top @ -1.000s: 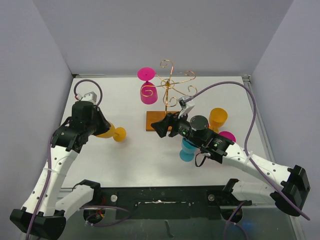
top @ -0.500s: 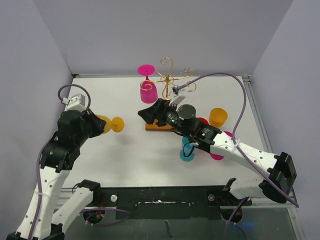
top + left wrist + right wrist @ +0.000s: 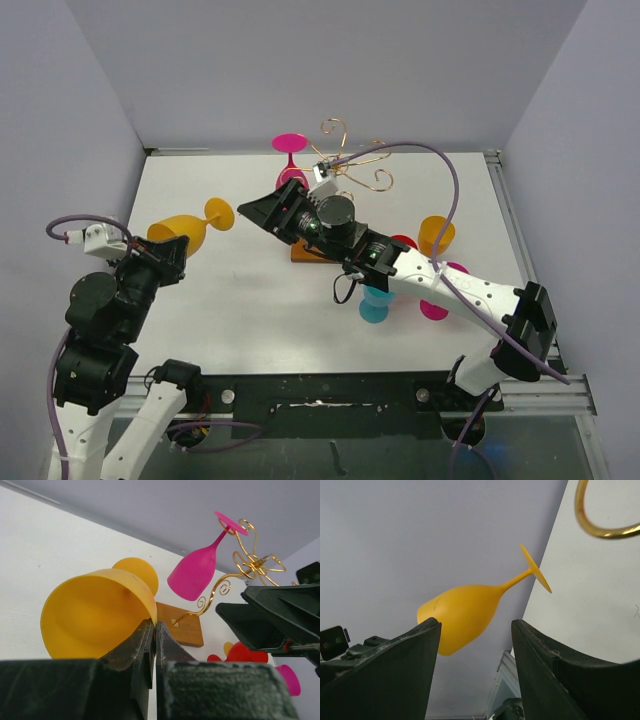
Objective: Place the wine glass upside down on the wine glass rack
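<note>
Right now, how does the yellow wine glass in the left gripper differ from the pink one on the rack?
The yellow wine glass is pinched at its rim by the left gripper and lies tilted on its side; the pink wine glass hangs upside down, foot up, on the wine glass rack. Yellow is off the rack; pink is on it. Both are opaque stemmed glasses of like shape.

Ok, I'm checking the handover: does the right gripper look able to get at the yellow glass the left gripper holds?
Probably yes: the right gripper is open and faces the yellow glass, which the left gripper pinches by its rim; nothing shows between them.
</note>
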Tool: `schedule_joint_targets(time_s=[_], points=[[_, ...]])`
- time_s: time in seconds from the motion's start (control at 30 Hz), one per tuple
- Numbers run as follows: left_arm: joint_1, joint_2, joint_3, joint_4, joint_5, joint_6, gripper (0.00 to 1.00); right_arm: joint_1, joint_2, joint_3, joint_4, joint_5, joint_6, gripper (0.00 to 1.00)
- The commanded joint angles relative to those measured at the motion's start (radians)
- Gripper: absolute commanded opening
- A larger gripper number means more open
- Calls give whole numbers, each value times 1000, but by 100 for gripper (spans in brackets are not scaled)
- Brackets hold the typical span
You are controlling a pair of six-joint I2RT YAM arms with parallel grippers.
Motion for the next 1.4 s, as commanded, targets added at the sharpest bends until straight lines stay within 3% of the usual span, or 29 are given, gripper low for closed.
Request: schedule_joint_targets(time_s=[0.0,0.5,1.37], points=[[1,-34,11,156,32,-3,0,30,21,83,15,47,75,58],[1,-59,41,220,48,-13,0,61,-22,79,24,146,39,59],[1,-106,-42,490,197,-36,0,76,145,323,58,37,124,50]])
